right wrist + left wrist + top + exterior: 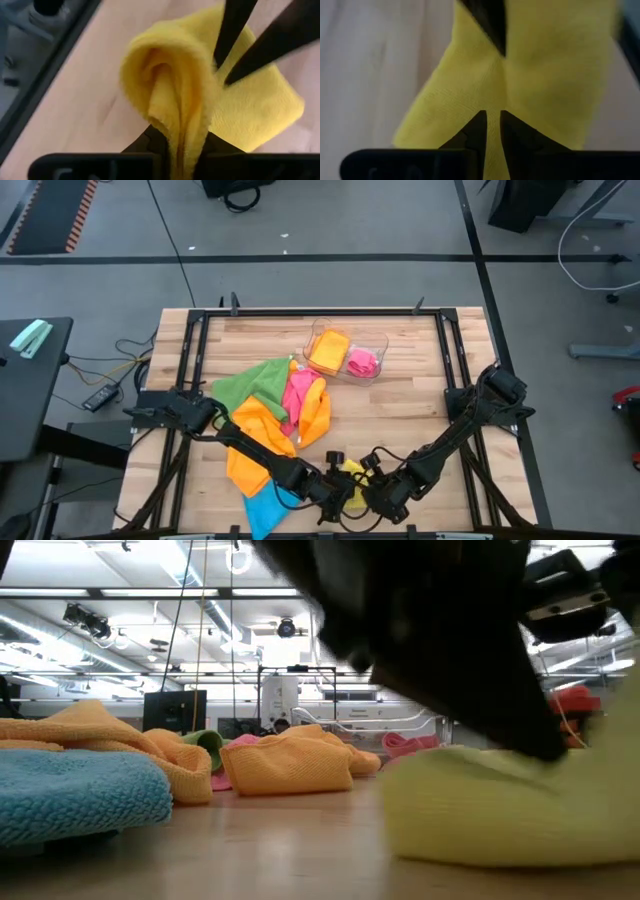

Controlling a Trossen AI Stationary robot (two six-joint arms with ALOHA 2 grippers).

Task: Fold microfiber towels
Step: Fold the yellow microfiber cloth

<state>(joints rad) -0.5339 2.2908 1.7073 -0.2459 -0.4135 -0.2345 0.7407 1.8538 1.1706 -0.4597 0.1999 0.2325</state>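
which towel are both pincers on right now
The yellow towel at the table's near edge. The right pincer is shut on a fold of it, the left pincer closing over it; the others lie untouched.

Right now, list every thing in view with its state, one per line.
yellow towel: bunched, gripped by the right gripper
left gripper: closing on yellow towel
right gripper: shut on yellow towel
blue towel: lying loose
orange towel: crumpled
clear tray: holding folded cloths
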